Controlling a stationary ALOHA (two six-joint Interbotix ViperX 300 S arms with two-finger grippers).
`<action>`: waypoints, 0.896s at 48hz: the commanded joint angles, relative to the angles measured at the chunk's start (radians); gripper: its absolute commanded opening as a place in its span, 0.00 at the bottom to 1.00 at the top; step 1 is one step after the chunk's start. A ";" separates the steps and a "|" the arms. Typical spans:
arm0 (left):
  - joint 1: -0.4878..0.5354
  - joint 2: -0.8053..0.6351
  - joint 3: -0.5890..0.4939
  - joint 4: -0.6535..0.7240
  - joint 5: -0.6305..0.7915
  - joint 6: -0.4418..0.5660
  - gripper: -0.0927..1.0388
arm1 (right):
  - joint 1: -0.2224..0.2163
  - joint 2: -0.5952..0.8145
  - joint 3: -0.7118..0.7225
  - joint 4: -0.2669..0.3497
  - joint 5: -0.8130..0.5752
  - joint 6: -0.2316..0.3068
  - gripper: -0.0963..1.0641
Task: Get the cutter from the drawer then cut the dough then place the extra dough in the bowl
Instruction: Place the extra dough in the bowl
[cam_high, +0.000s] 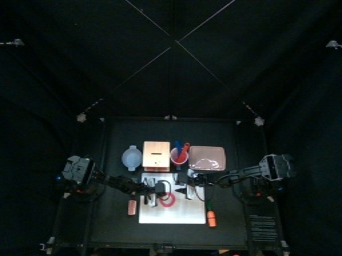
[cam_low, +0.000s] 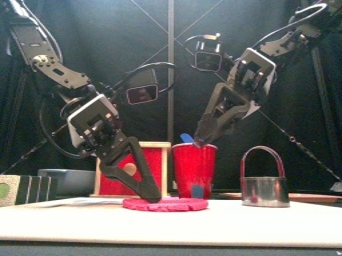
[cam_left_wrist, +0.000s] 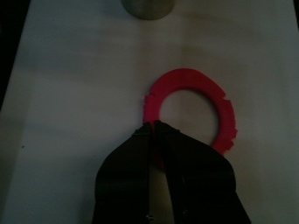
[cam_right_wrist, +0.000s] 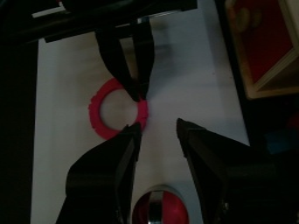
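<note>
A red dough ring (cam_low: 174, 204) lies on the white cutting board (cam_low: 171, 222). My left gripper (cam_low: 150, 197) is shut on the ring's edge; the left wrist view shows the jaws (cam_left_wrist: 158, 131) pinched over the ring (cam_left_wrist: 225, 109). My right gripper (cam_right_wrist: 158, 131) is open well above the board beside the ring (cam_right_wrist: 96, 109), holding nothing. In the front view it hangs above the red cup (cam_low: 195, 170). The metal cutter (cam_low: 265, 186) stands on the board's right part, wire handle up. In the right wrist view it (cam_right_wrist: 160, 210) appears to have red dough inside.
The wooden box with its red drawer front (cam_low: 134, 170) stands behind the board next to the red cup. A blue-grey bowl (cam_high: 131, 157) sits left of the box and a pink tray (cam_high: 207, 158) to its right.
</note>
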 joint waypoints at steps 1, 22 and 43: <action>-0.014 -0.054 0.012 0.031 -0.012 -0.003 0.51 | -0.006 -0.020 -0.009 0.002 -0.005 -0.002 0.74; -0.008 -0.296 0.094 0.147 -0.179 -0.002 0.51 | -0.012 -0.018 0.005 0.017 0.008 0.000 0.74; 0.167 -0.597 0.229 0.173 -0.232 0.032 0.51 | -0.021 -0.018 0.008 0.017 0.012 -0.002 0.74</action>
